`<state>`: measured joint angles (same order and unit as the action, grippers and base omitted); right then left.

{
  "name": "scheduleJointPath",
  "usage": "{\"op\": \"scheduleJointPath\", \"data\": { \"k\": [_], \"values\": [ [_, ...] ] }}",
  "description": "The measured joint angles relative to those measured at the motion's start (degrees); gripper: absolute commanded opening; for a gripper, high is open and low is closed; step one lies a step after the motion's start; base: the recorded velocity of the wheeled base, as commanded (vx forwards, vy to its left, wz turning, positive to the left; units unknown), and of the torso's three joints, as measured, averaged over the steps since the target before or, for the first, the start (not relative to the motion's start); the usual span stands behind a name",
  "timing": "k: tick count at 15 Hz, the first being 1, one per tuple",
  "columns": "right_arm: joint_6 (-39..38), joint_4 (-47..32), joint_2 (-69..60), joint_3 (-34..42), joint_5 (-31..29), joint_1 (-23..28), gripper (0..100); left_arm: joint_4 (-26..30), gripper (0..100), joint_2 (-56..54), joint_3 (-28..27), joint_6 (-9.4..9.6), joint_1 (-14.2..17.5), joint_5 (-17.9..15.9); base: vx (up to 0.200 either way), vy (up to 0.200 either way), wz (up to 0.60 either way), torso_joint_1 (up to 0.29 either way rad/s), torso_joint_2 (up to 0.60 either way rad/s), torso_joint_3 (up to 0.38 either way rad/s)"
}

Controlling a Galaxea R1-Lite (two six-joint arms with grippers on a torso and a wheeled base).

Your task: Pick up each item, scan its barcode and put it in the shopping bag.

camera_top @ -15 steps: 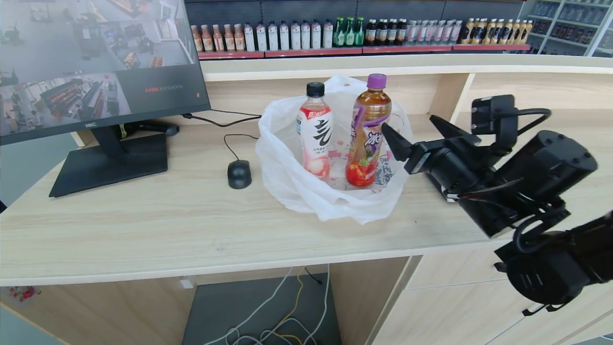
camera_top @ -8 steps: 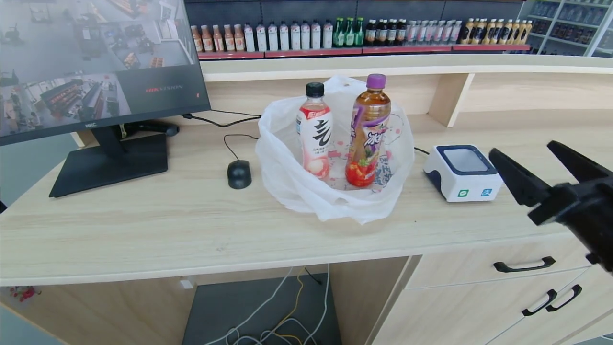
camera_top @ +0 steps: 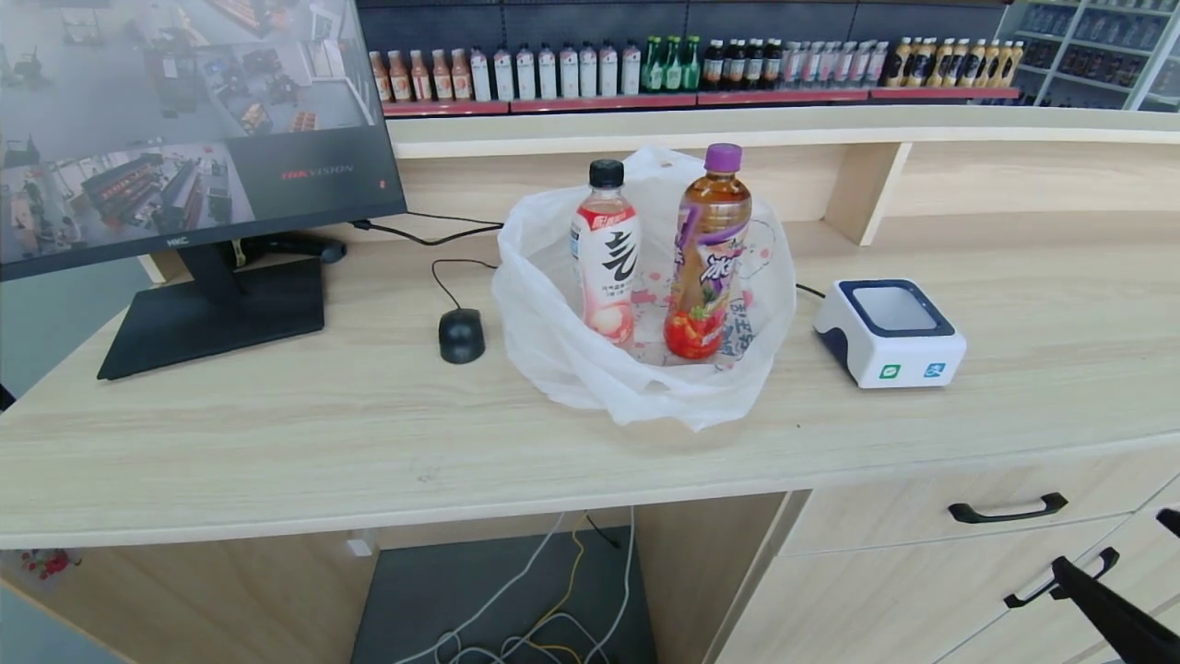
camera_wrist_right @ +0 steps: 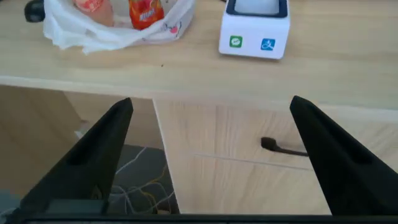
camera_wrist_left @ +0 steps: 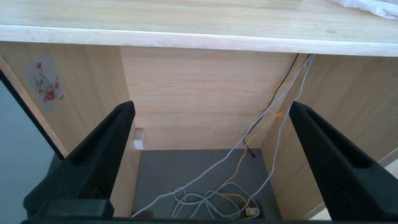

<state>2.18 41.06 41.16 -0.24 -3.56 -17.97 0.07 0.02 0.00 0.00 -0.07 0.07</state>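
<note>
Head view: both items, the pink-label bottle (camera_top: 606, 254) and, at its 3 o'clock, the purple-capped bottle (camera_top: 710, 249), stand upright inside the shopping bag (camera_top: 645, 392). The barcode scanner (camera_top: 888, 334) sits at the bag's 3 o'clock. The right gripper (camera_top: 1111, 539) hangs below the counter (camera_top: 369, 433) edge, at the scanner's 5 o'clock.

Left wrist view: the left gripper (camera_wrist_left: 211, 109) has its jaws apart and empty, facing under-counter cables (camera_wrist_left: 249, 162).

Right wrist view: the right gripper (camera_wrist_right: 212, 102) has its jaws apart and empty. Bagging is judged complete, hence nothing held.

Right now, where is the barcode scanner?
In the head view the scanner sits on the right part of the counter, just right of the shopping bag and apart from it, above the top drawer.
</note>
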Motion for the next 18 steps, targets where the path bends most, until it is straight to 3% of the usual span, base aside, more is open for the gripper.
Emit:
{"op": "scheduleJointPath", "data": {
  "k": [4,6,9,13,18],
  "values": [
    [0.7,-30.3,-22.4,0.1,1.2,-0.3,100,-0.1,100,0.0,0.0,-0.10,0.0,0.0,0.000,0.000,0.00,0.000,0.00,0.000],
    [0.9,-36.7,-31.0,0.0,1.8,-0.3,100,-0.1,100,0.0,0.0,-0.16,0.0,0.0,0.000,0.000,0.00,0.000,0.00,0.000],
    [1.0,-40.4,-34.7,0.0,2.3,1.2,100,-0.1,100,0.0,0.0,-0.11,0.0,0.0,0.000,0.000,0.00,0.000,0.00,0.000],
    [0.8,-40.7,-34.8,0.1,2.4,10.2,100,-0.1,100,0.0,0.0,-0.13,0.1,0.0,0.000,0.000,0.00,0.000,0.00,0.000],
    [-1.0,-40.8,-35.9,0.1,2.3,15.4,100,-0.1,100,0.0,0.0,-0.18,0.1,0.0,0.000,0.000,0.00,0.000,0.00,0.000]
  ]
}}
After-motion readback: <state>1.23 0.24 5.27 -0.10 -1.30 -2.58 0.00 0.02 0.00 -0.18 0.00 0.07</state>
